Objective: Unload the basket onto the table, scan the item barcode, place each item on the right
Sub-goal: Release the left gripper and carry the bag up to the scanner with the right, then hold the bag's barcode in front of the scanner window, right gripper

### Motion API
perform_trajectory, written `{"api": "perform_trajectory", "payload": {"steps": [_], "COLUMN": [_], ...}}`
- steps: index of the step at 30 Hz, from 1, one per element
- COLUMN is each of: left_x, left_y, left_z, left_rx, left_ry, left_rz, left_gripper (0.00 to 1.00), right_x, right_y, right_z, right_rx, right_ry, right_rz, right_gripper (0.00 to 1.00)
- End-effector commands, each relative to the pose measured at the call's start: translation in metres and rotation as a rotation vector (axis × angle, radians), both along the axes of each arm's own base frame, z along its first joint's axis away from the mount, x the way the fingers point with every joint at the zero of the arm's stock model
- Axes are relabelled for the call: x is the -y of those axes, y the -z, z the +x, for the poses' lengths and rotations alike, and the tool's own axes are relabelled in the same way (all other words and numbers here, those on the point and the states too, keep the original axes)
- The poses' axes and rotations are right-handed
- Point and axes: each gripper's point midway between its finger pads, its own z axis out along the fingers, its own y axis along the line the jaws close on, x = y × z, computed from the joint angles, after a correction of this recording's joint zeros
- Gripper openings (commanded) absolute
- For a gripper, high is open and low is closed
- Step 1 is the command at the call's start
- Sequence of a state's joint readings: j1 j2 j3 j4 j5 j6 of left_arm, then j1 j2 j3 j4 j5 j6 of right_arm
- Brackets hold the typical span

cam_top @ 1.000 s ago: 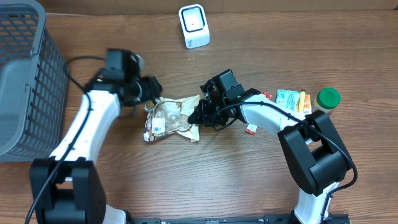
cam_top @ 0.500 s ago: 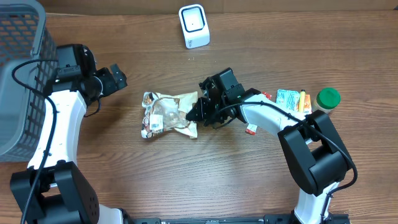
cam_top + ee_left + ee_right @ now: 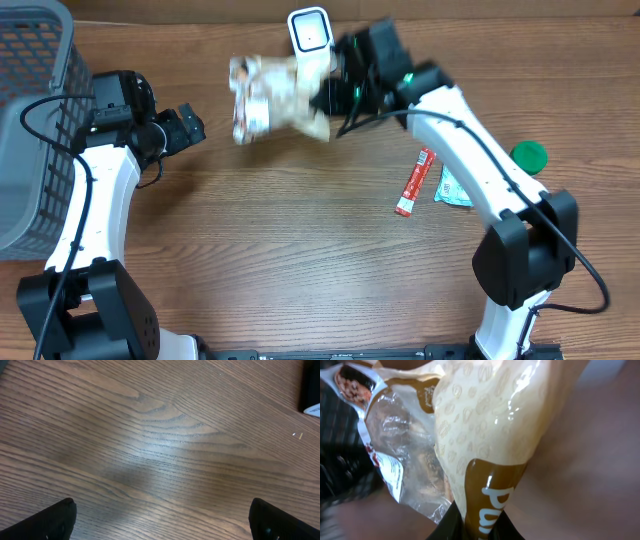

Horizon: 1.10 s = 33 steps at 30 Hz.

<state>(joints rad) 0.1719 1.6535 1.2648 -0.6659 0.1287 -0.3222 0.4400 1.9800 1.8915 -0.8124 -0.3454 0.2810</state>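
Note:
The item is a crinkly tan and clear snack bag, blurred with motion, hanging above the table just left of the white barcode scanner. My right gripper is shut on the bag's right end. In the right wrist view the bag fills the frame, its brown printed edge pinched between the jaws of the right gripper. My left gripper stands open and empty near the basket. The left wrist view shows only bare wood between the spread jaws of the left gripper.
A grey mesh basket stands at the far left. To the right lie a red sachet, a teal packet and a green lid. A dark object's corner shows at the left wrist view's edge.
My right arm has lifted the bag off the table and swung it up beside the scanner. The left gripper let go, opened and drew back left. The red sachet and teal packet stayed where they were.

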Motion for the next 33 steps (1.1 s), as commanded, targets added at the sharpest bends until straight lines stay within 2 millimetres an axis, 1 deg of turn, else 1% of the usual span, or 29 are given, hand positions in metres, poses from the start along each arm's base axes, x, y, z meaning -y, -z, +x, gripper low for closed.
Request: {"api": "perform_trajectory", "payload": {"steps": [1,2,3,5,7,10,12,15,19,21,22,23,26,29,33], "left_x": [0.0,0.0,0.0,0.0,0.0,-0.001,-0.001,-0.001,0.0,0.0,-0.001,-0.001,-0.001,-0.001,-0.001], "left_y": [0.0,0.0,0.0,0.0,0.0,0.0,0.0,0.0,0.0,0.0,0.0,0.0,0.0,0.0,0.0], "left_z": [0.001,0.001,0.001,0.001,0.001,0.001,0.001,0.001,0.001,0.001,0.001,0.001,0.001,0.001,0.001], "left_rx": [0.001,0.001,0.001,0.001,0.001,0.001,0.001,0.001,0.001,0.001,0.001,0.001,0.001,0.001,0.001], "left_ry": [0.009,0.009,0.009,0.009,0.009,0.008,0.008,0.008,0.009,0.009,0.007,0.007,0.007,0.008,0.008], "left_rz": [0.014,0.014,0.014,0.014,0.014,0.013,0.014,0.014,0.014,0.014,0.014,0.014,0.014,0.014,0.014], "left_gripper": [1.0,1.0,1.0,1.0,0.99,1.0,1.0,1.0,1.0,1.0,1.0,1.0,1.0,1.0,1.0], "right_x": [0.032,0.037,0.043,0.051,0.055,0.06,0.062,0.061,0.065,0.067,0.067,0.068,0.064,0.057,0.047], "right_y": [-0.097,-0.116,-0.131,-0.151,-0.159,-0.161,-0.155,-0.134,-0.097,-0.082,-0.07,-0.066,-0.045,-0.032,-0.025], "right_z": [0.034,0.042,0.051,0.064,0.077,0.094,0.108,0.127,0.153,0.163,0.17,0.172,0.181,0.184,0.182], "right_rx": [0.392,0.481,0.572,0.704,0.804,0.885,0.918,0.934,0.941,0.953,0.959,0.964,0.982,0.989,0.991], "right_ry": [0.1,0.126,0.149,0.187,0.19,0.205,0.221,0.237,0.27,0.286,0.294,0.301,0.292,0.291,0.27], "right_rz": [-0.186,-0.23,-0.286,-0.382,-0.482,-0.592,-0.654,-0.729,-0.862,-0.936,-0.993,-1.017,-1.108,-1.116,-1.112], "right_gripper": [0.04,0.04,0.04,0.04,0.04,0.04,0.04,0.04,0.04,0.04,0.04,0.04,0.04,0.04,0.04]}}
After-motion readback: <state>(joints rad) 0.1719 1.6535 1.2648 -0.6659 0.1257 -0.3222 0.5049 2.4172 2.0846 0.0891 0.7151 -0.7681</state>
